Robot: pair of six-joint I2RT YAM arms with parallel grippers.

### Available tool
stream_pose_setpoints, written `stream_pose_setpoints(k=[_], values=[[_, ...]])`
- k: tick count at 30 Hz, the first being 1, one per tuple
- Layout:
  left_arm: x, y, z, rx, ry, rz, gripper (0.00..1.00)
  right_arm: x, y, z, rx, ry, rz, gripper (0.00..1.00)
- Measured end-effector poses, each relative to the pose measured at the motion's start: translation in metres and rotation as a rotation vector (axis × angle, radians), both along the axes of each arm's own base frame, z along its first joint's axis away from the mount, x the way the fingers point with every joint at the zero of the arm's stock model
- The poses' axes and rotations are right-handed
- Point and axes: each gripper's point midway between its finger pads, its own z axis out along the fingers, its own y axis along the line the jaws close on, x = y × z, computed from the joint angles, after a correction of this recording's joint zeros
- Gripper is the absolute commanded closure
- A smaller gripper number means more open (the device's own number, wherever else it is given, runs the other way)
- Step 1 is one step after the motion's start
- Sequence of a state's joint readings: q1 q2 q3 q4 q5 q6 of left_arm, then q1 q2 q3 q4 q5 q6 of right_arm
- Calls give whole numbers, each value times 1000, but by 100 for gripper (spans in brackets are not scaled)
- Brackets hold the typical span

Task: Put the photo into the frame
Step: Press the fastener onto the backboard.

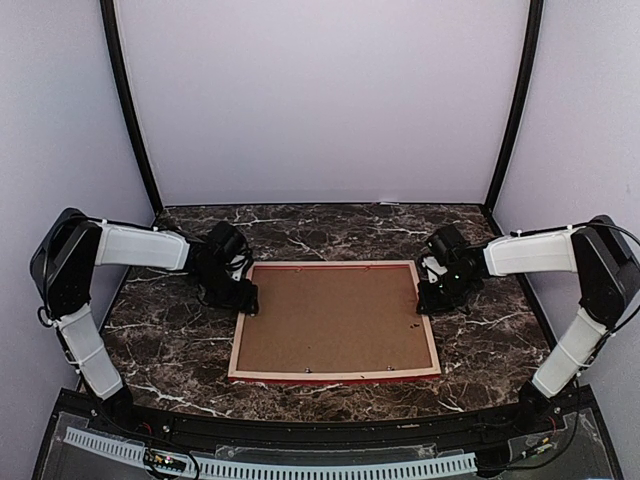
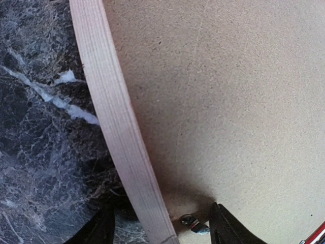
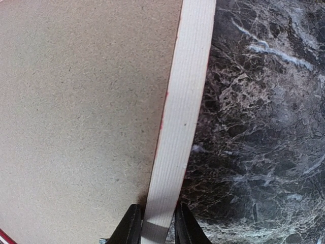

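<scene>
The right gripper [image 3: 158,224] has its two fingers part open around the right-hand rail of the frame [image 1: 335,376], one on each side of the pale wood. The left gripper [image 2: 162,226] straddles the opposite rail with its fingers apart, and a small metal tab [image 2: 194,223] sits between the rail and the inner finger. The frame lies flat and back-up in the middle of the marble table [image 1: 170,340], its opening filled by the brown backing board [image 1: 335,315]. The photo is not in view, and I cannot tell whether it lies under the board. The step looks like taking hold of the frame by both side rails. Next, the left fingers need to close squarely on their rail without catching the tab.
</scene>
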State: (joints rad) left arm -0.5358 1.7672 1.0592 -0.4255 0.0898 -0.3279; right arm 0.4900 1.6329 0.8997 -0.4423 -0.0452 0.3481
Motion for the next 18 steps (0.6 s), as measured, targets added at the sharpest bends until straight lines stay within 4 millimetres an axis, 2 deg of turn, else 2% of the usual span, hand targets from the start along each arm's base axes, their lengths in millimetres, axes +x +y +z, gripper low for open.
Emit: stream_pose_setpoints(k=[10, 18], values=[[0, -4, -1, -17, 4, -10, 56, -1, 1, 0, 6, 3, 2, 76], [-4, -4, -2, -28, 11, -25, 60, -1, 1, 0, 6, 3, 3, 76]])
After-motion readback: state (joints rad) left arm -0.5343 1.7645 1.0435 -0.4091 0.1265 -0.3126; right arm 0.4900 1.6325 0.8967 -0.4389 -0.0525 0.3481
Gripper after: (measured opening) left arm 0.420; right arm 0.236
